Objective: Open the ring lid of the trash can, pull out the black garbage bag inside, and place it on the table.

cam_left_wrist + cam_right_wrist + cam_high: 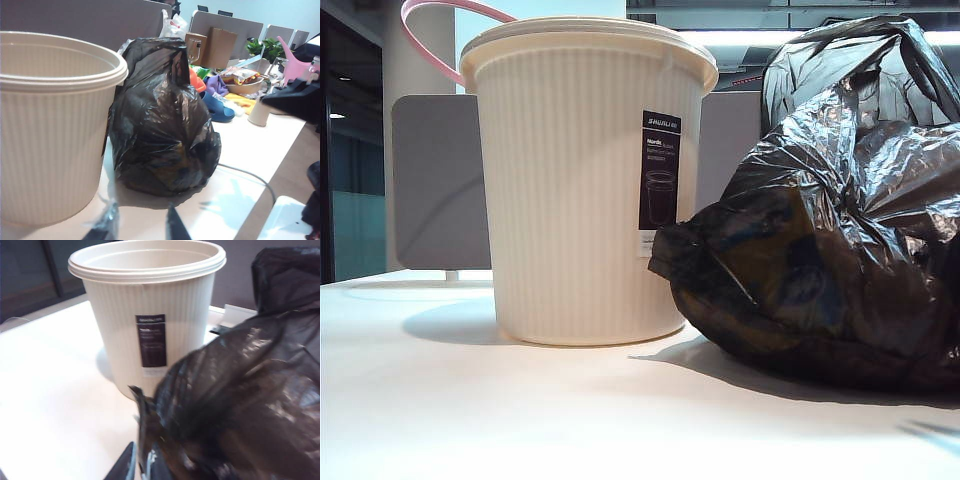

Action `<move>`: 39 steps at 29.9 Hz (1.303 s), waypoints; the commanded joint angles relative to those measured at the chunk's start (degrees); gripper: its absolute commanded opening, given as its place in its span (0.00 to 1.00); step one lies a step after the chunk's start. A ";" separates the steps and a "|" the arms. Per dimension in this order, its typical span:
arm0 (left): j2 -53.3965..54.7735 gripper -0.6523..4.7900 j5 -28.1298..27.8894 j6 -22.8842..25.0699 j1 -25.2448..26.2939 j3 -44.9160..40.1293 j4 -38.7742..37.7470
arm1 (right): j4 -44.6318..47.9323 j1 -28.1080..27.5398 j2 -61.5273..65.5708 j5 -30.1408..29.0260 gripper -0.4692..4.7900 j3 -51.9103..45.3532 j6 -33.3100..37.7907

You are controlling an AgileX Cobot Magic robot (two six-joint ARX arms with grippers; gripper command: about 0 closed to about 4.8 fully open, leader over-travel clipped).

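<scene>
Your right pincer (141,466), lower middle of frame, pinches a fold of the soft, slippery black garbage bag (250,405) resting on the desk (470,410); your left pincer (140,225) hangs open, empty.

The left gripper (137,225) showed only its two dark fingertips at the edge of the left wrist view, standing apart with a clear gap and nothing between them. The right gripper (142,465) sat low in the right wrist view, its fingers drawn nearly together, pinching a strip of black plastic.
</scene>
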 commanded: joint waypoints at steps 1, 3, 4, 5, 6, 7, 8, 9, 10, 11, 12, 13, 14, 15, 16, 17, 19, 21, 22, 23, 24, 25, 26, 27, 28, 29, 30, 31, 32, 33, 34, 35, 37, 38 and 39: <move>0.09 0.34 0.24 -0.17 -0.04 -2.36 4.96 | 4.46 0.00 0.09 1.03 0.17 -0.76 2.14; 0.09 0.34 0.22 -0.20 -0.04 -4.17 7.74 | 6.10 0.02 0.15 1.05 0.17 -1.95 3.19; 0.09 0.34 0.22 -0.20 -0.04 -4.96 8.90 | 6.73 0.02 0.11 1.07 0.17 -2.62 3.61; 0.09 0.34 0.22 -0.20 -0.04 -6.03 10.60 | 7.50 0.02 0.07 1.09 0.17 -3.45 4.44; 0.09 0.34 0.24 -0.24 -0.04 -7.04 12.20 | 8.17 0.02 0.09 1.07 0.17 -4.13 4.68; 0.09 0.34 0.20 -0.42 -0.04 -7.91 13.38 | 8.98 0.02 0.11 1.09 0.17 -4.90 4.68; 0.09 0.34 -0.35 -0.63 -0.04 -8.96 14.58 | 10.34 0.02 0.11 1.07 0.17 -5.90 4.68; 0.07 0.34 -0.87 -0.94 -0.04 -9.77 15.23 | 11.63 0.02 0.09 1.07 0.17 -6.75 4.70; 0.07 0.34 -1.55 -1.22 -0.04 -10.60 15.89 | 12.90 0.02 0.09 1.07 0.17 -7.58 4.70; 0.07 0.34 -2.43 -1.62 -0.04 -11.50 16.48 | 14.51 0.02 0.09 1.14 0.17 -8.57 4.68; 0.07 0.34 -3.17 -1.73 -0.04 -12.22 17.03 | 15.78 0.02 0.09 1.40 0.17 -9.38 4.68; 0.07 0.34 -3.58 -1.70 -0.04 -13.16 17.81 | 16.94 0.02 0.09 1.66 0.17 -10.10 4.66; 0.07 0.34 -3.91 -1.73 -0.04 -13.88 18.53 | 18.29 0.00 0.09 2.08 0.16 -10.93 4.66; 0.07 0.34 -4.42 -1.73 -0.04 -14.51 19.08 | 19.26 0.00 0.09 2.62 0.16 -11.52 4.66; 0.07 0.34 -4.90 -1.68 -0.04 -15.19 19.65 | 20.11 0.02 0.09 3.06 0.16 -12.09 4.66; 0.07 0.34 -5.33 -1.68 -0.04 -15.74 20.09 | 20.92 0.02 0.09 3.06 0.16 -12.59 4.63; 0.07 0.34 -5.60 -1.68 -0.04 -17.00 21.33 | 22.53 0.00 0.07 3.30 0.16 -13.68 4.66; 0.07 0.34 -5.55 -1.62 -0.04 -18.16 22.03 | 23.28 0.04 0.09 4.33 0.16 -14.64 4.66; 0.07 0.34 -5.55 -1.62 -0.04 -18.67 22.23 | 23.69 0.04 0.09 4.31 0.16 -15.12 4.66; 0.07 0.34 -5.55 -1.62 -0.04 -19.21 22.25 | 24.04 0.04 0.09 4.31 0.14 -15.63 4.66; 0.07 0.34 -5.57 -1.40 -0.04 -19.80 22.23 | 24.22 0.02 0.07 4.33 0.11 -16.15 4.63; 0.07 0.34 -5.55 -1.11 -0.04 -20.26 22.27 | 24.30 0.02 0.07 4.33 0.10 -16.52 4.63; 0.07 0.34 -5.57 -0.90 -0.04 -20.68 22.32 | 24.46 0.04 0.09 4.31 0.10 -16.94 4.63; 0.07 0.34 -5.62 -0.50 -0.04 -21.11 22.38 | 24.57 0.04 0.09 4.33 0.10 -17.27 4.61; 0.07 0.34 -5.64 -0.31 -0.04 -21.38 22.40 | 24.90 0.02 0.09 4.31 0.10 -17.68 4.61; 0.07 0.34 -5.66 -0.02 -0.02 -21.64 22.40 | 25.07 0.04 0.09 4.33 0.10 -18.03 4.61; 0.07 0.34 -5.70 0.15 -0.04 -21.88 22.43 | 25.29 0.02 0.09 4.33 0.10 -18.45 4.61; 0.07 0.34 -5.73 0.31 -0.04 -22.14 22.40 | 25.33 0.04 0.07 4.33 0.10 -18.82 4.61; 0.07 0.34 -5.73 0.48 -0.04 -22.40 22.43 | 25.40 0.02 0.07 4.35 0.10 -19.17 4.61; 0.07 0.34 -5.70 0.94 -0.04 -22.73 22.43 | 25.46 0.02 0.07 4.35 0.10 -19.65 4.61; 0.07 0.34 -5.70 1.20 -0.04 -22.93 22.38 | 25.55 0.02 0.07 4.35 0.10 -20.04 4.61; 0.07 0.34 -5.68 1.40 -0.04 -23.19 22.38 | 25.64 0.04 0.04 4.33 0.10 -20.39 4.61; 0.07 0.34 -5.70 1.40 -0.04 -23.58 22.40 | 25.75 0.04 0.04 4.33 0.10 -21.11 4.61; 0.07 0.34 -5.73 1.38 -0.04 -23.71 22.49 | 25.75 0.02 0.04 4.33 0.10 -21.33 4.61; 0.07 0.34 -5.73 1.38 -0.04 -23.91 22.58 | 25.73 0.02 0.04 4.35 0.10 -21.55 4.59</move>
